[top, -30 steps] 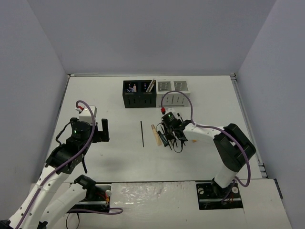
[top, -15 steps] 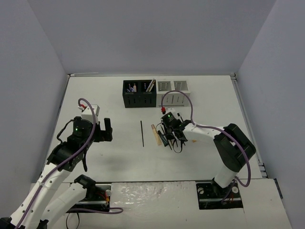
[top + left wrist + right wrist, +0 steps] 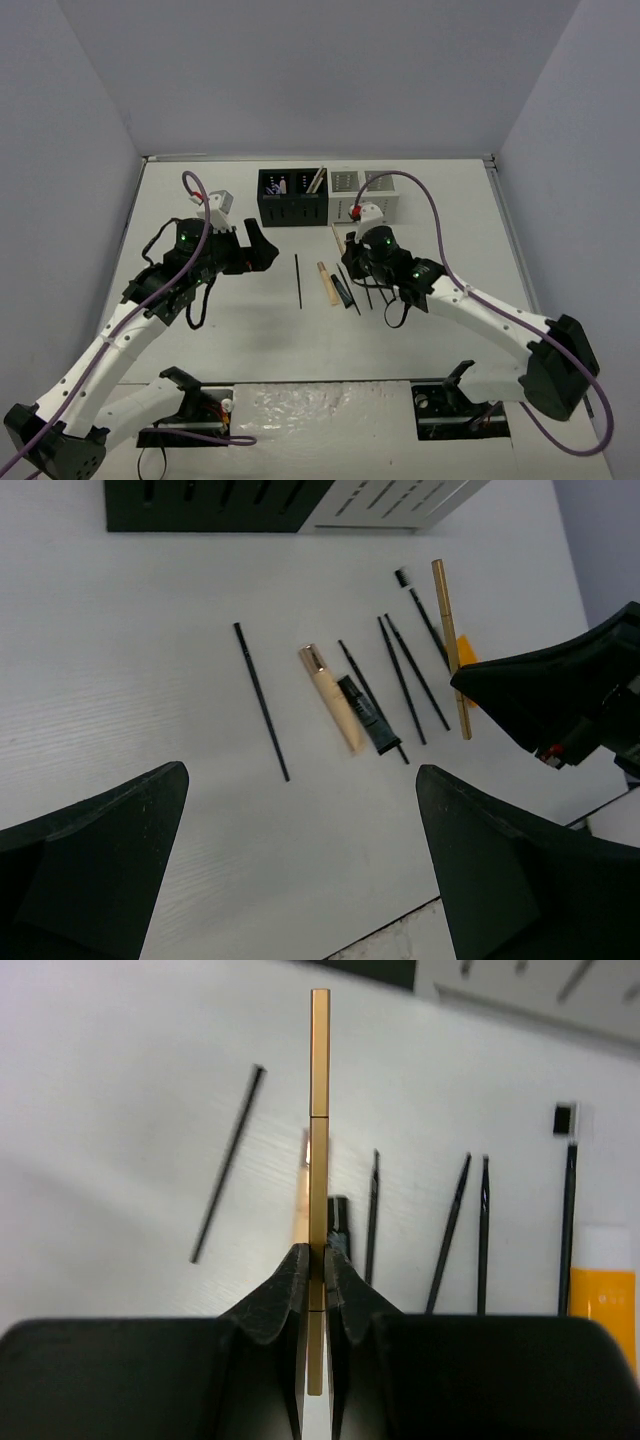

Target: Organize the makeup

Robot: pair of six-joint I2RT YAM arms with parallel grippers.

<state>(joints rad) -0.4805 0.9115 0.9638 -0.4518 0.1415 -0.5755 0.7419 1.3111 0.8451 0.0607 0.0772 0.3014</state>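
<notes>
One slim gold pencil (image 3: 319, 1110) was clamped in the right hand (image 3: 318, 1260), mid-frame, long axis aimed up-frame toward the black slotted organizer box (image 3: 290, 212), so right looked nearer. Left hand (image 3: 260, 250) gaped wide, empty.

Bright diffuse light, faint shadows; right wrist view soft, table (image 3: 100, 1160) overexposed.

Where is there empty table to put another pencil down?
Bare table lies along the near edge, in front of the makeup row, and right of the white box. It is crowded from the lone black pencil across to the right fingers holding the gold pencil.
</notes>
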